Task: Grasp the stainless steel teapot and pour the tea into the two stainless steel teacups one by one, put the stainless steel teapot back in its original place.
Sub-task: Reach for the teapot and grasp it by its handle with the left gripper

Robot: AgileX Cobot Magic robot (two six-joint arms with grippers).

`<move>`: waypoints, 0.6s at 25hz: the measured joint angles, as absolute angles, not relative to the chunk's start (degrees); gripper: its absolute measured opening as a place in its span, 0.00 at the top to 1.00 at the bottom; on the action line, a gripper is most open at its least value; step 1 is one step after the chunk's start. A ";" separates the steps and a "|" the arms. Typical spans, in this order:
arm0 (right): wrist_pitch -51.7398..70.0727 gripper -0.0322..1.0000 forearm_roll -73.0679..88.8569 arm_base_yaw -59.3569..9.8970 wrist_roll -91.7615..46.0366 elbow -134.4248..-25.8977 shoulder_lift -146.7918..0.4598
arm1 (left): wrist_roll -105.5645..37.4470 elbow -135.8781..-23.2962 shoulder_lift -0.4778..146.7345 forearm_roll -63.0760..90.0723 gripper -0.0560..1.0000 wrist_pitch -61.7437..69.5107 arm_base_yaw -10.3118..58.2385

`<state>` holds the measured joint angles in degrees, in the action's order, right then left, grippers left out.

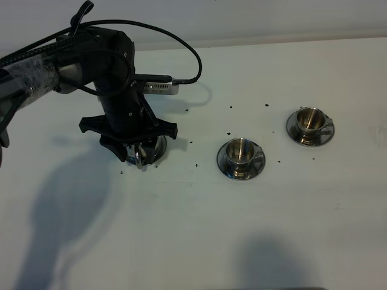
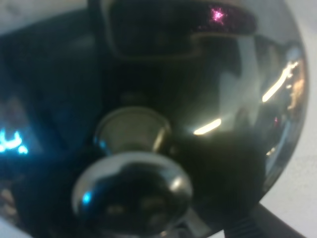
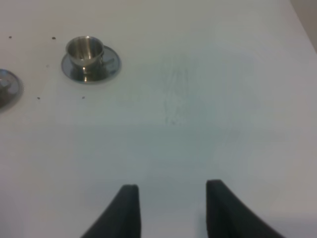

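Observation:
The stainless steel teapot (image 1: 152,150) stands at the left of the white table, mostly hidden under my left arm. My left gripper (image 1: 136,148) is lowered over it with its jaws wide, one on each side of the pot; I cannot tell whether they touch it. In the left wrist view the teapot (image 2: 208,114) and its lid knob (image 2: 131,191) fill the picture, beside one dark finger (image 2: 270,227). The two teacups (image 1: 240,152) (image 1: 310,120) sit on their saucers to the right. My right gripper (image 3: 171,208) hovers open over bare table, far from the nearer teacup (image 3: 85,48).
Small dark specks (image 1: 195,164) are scattered on the table between the pot and the cups. A black cable (image 1: 187,48) loops from the left arm above the pot. The edge of the other cup's saucer (image 3: 7,87) shows in the right wrist view.

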<state>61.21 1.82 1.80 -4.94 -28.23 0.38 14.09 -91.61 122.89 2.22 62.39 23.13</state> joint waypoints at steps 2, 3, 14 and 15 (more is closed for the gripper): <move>61.21 0.67 1.82 1.80 -4.94 -28.23 0.38 | 14.52 -91.61 122.89 2.35 0.45 62.23 23.13; 61.21 0.67 1.82 1.80 -4.94 -28.23 0.38 | 14.69 -91.61 122.89 2.35 0.45 62.23 23.13; 61.21 0.67 1.82 1.80 -4.94 -28.23 0.38 | 15.70 -91.61 122.89 2.35 0.49 62.23 23.13; 61.21 0.67 1.82 1.80 -4.94 -28.23 0.38 | 15.71 -91.61 122.89 2.35 0.50 62.21 23.11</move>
